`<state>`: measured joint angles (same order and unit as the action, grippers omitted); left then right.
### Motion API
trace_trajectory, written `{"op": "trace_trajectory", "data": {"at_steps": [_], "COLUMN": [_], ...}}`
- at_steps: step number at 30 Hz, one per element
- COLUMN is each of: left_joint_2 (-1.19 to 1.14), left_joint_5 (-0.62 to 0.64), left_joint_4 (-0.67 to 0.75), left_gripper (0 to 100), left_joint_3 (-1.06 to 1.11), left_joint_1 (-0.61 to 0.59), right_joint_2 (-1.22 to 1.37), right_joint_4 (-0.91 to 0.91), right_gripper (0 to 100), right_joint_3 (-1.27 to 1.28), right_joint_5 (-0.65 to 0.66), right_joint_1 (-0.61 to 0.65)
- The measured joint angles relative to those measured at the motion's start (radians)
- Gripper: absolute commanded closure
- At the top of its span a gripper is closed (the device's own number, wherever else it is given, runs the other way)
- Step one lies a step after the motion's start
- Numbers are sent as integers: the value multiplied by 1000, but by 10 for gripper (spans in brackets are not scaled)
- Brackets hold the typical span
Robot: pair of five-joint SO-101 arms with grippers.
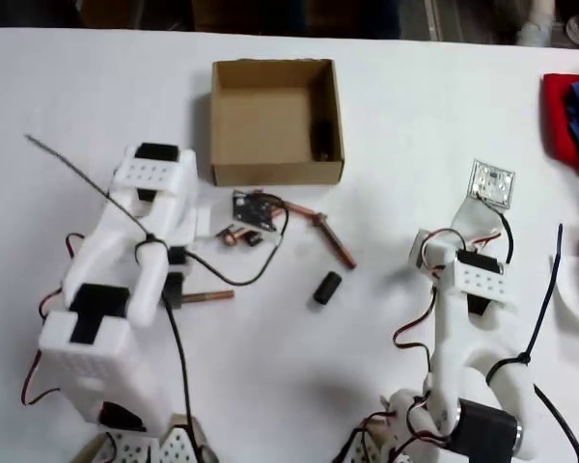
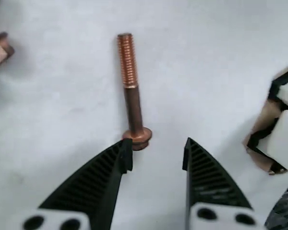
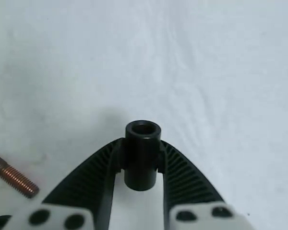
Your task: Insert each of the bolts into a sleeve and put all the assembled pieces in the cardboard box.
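Left gripper (image 2: pixel 156 153): fingers (image 2: pixel 105 177) are spread, low over the worktop (image 1: pixel 386 116), holding nothing. The copper bolt (image 2: pixel 132 91) lies flat ahead of them with its head toward the gripper and its thread pointing away. The head sits just beside one fingertip, not centred in the gap.

Right gripper (image 3: pixel 141 143): fingers are clamped on a black sleeve (image 3: pixel 142 158), held upright with its open bore showing at the top.

Step in hand, as I read it, is picking up the bolt so it can go into the held sleeve.
- Shift the left gripper sideways until the shank lies on the midline of the gap. Closing from here would likely clip the flange and kick the bolt away.
- Grip the smooth shank near the head and leave the threaded end free, since that end has to enter the bore.
- Come down square; a round bolt rolls easily on this smooth surface.
- Keep the sleeve grip firm so the bore stays steady for alignment.

Also on the worktop are a second bolt (image 1: pixel 336 239) and a loose sleeve (image 1: pixel 326 287), both between the arms. The cardboard box (image 1: pixel 270 174) stands beyond them with something dark (image 1: pixel 320 135) inside, and I can't tell what it is.
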<state>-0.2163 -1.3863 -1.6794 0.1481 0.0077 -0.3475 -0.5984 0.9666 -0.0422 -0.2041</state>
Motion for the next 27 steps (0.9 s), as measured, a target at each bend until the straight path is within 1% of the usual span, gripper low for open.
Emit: {"op": "trace_trajectory", "data": {"at_steps": [2,4,6,8,11,12,13,14,17,19,21,22,24,27], "left_joint_2": [41,72,84,86,86,86,86,86,86,86,86,86,86,86], "left_joint_5": [25,124,287,483,784,859,907,928,961,1063,1238,1352,1606,1976], "left_joint_4": [-38,-48,-54,-58,-60,-60,-60,-55,-44,-44,-44,-44,-44,-44], "left_gripper": [809,809,810,812,809,809,809,808,812,812,812,812,812,812], "left_joint_3": [-11,-26,-38,-41,-41,-41,-41,-41,-41,-41,-41,-41,-41,-41], "left_joint_1": [46,81,110,137,137,130,121,114,120,114,92,80,58,57], "right_joint_2": [0,0,0,0,0,0,0,0,0,0,0,0,0,0], "right_joint_4": [0,0,0,0,0,0,0,0,0,0,0,0,0,0], "right_gripper": [978,978,978,978,978,978,978,978,978,978,978,978,978,978], "right_joint_3": [0,0,0,0,0,0,0,0,0,0,0,0,0,0], "right_joint_5": [0,0,0,0,0,0,0,0,0,0,0,0,0,0], "right_joint_1": [0,0,0,0,0,0,0,0,0,0,0,0,0,0]}}
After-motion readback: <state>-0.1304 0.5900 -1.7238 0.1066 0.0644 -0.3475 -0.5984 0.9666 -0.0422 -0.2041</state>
